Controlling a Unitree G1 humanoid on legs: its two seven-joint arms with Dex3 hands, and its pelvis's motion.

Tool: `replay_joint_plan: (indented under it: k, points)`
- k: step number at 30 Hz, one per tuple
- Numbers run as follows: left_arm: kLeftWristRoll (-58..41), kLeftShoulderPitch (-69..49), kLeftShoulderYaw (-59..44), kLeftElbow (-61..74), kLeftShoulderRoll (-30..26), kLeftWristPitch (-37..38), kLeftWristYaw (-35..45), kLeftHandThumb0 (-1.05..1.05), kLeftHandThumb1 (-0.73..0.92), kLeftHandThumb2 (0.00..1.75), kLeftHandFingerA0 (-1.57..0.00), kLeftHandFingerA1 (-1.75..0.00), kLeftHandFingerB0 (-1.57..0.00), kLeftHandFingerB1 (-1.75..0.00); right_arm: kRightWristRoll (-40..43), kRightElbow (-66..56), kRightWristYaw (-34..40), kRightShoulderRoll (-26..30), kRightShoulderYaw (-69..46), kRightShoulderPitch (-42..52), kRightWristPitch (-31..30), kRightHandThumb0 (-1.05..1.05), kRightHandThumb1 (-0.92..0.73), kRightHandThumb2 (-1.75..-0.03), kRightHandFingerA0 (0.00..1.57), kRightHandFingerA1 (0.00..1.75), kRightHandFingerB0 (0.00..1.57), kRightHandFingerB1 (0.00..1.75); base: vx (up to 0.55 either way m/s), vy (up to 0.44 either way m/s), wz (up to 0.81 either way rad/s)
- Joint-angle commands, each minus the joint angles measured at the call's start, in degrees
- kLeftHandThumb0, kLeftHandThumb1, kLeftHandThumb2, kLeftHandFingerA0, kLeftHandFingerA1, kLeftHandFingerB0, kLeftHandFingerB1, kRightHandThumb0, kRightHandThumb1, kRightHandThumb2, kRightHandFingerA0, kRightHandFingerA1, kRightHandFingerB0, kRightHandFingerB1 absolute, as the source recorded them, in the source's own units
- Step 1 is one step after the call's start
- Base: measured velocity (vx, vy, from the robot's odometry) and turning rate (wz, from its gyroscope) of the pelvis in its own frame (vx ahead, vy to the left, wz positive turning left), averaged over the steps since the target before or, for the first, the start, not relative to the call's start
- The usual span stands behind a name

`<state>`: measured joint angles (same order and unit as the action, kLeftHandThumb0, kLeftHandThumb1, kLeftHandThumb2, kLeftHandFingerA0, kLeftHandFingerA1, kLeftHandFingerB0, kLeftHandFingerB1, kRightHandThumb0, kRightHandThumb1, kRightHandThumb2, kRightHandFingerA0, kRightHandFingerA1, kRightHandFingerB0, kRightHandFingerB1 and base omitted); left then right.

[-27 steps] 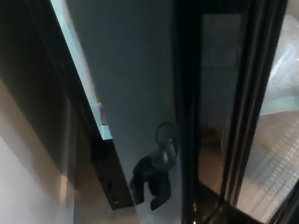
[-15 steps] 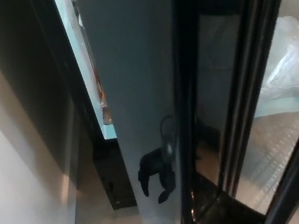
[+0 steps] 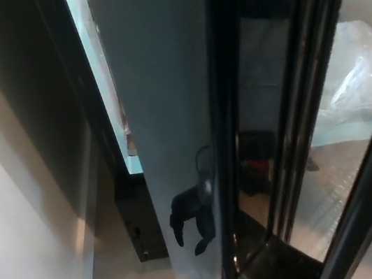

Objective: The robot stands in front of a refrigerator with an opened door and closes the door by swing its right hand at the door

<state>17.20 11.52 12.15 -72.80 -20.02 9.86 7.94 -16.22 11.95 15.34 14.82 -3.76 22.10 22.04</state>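
Refrigerator door: pale panel, centre frame, black glazed edge rightward. Hand: dark reflection, lower centre in door, fingers hanging apart, grasping nothing; side unclear. Lit interior strip upper left. Plastic bag behind glass, right.

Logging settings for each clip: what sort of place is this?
Probably a shop or commercial kitchen: a glass-fronted refrigerator door, a lit interior strip and a plastic bag on its shelf.

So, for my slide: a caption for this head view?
Black robot hand reflected in the fridge door, lit gap remaining.
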Motion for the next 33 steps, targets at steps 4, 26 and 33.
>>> replay_joint_plan:
  k: [4,26,33]
  points:
    - [1.1,-1.2,0.5,-0.8,-2.0,1.5,0.2,-0.54,0.62,0.91,-0.33,-0.50,-0.24,-0.45,-5.7,-66.3,8.2,-17.0,-10.0,10.7,22.0,-0.67,-0.81,-0.65,0.22,0.43,0.26,0.37,0.00,0.000,0.00]
    - [0.6,-0.4,0.4,-0.8,-0.8,0.7,0.8,-0.46,0.76,0.62,-0.39,-0.36,-0.32,-0.32,-28.4,-61.2,-10.4,-9.8,8.6,-26.3,5.8,-0.86,-0.66,-1.00,0.00,0.09,0.10,0.18,0.00,0.000,0.00]
    - [1.4,-0.3,1.2,-0.7,-0.8,0.9,0.3,-0.52,0.61,0.90,-0.32,-0.50,-0.23,-0.44,-37.6,-40.2,-14.3,-5.7,16.6,-40.9,0.2,-0.84,-0.82,-1.09,0.00,0.07,0.00,0.08,0.00,-0.001,0.01]
